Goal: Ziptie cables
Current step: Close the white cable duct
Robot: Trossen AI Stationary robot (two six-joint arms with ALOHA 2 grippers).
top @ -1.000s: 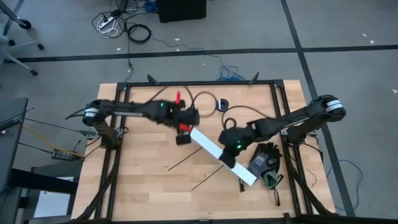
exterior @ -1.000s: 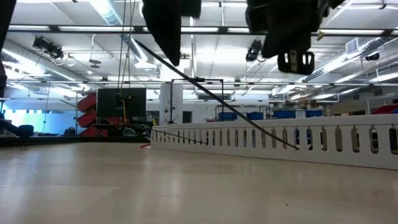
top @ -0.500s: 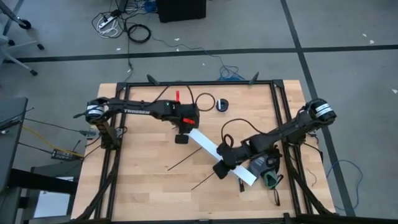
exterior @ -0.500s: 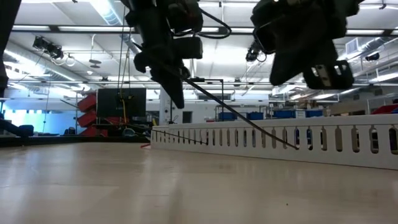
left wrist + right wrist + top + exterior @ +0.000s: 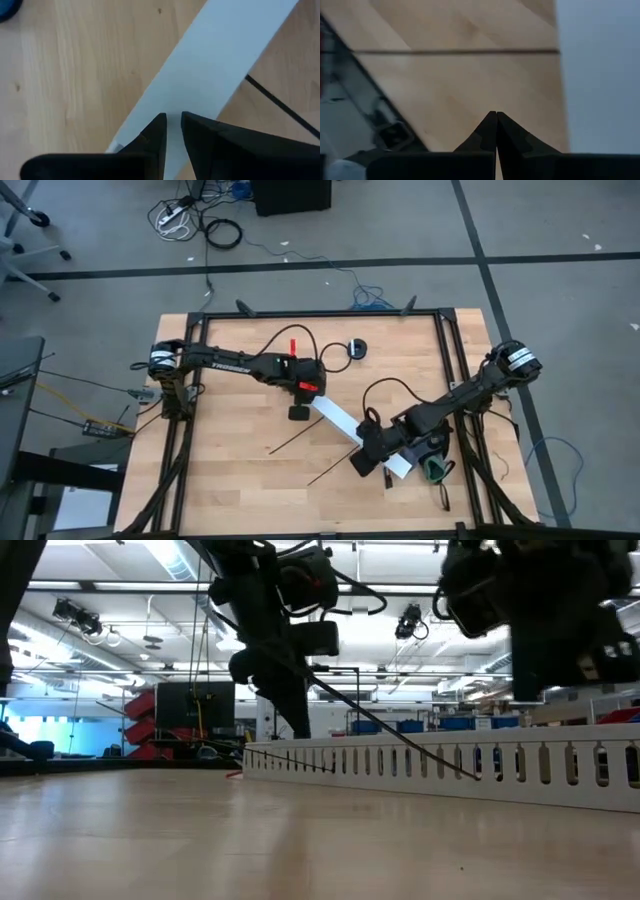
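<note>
A white slotted channel (image 5: 440,765) lies across the wooden table (image 5: 250,840), running from the middle out to the right edge. A thin black ziptie (image 5: 400,735) slants down in front of it (upper end near the left end effector (image 5: 290,705)). The right arm (image 5: 550,610) hangs dark at upper right. Behind is a lit hall.

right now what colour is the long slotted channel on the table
White. The slotted channel shows best in the low view, with its row of slots visible along the side.
</note>
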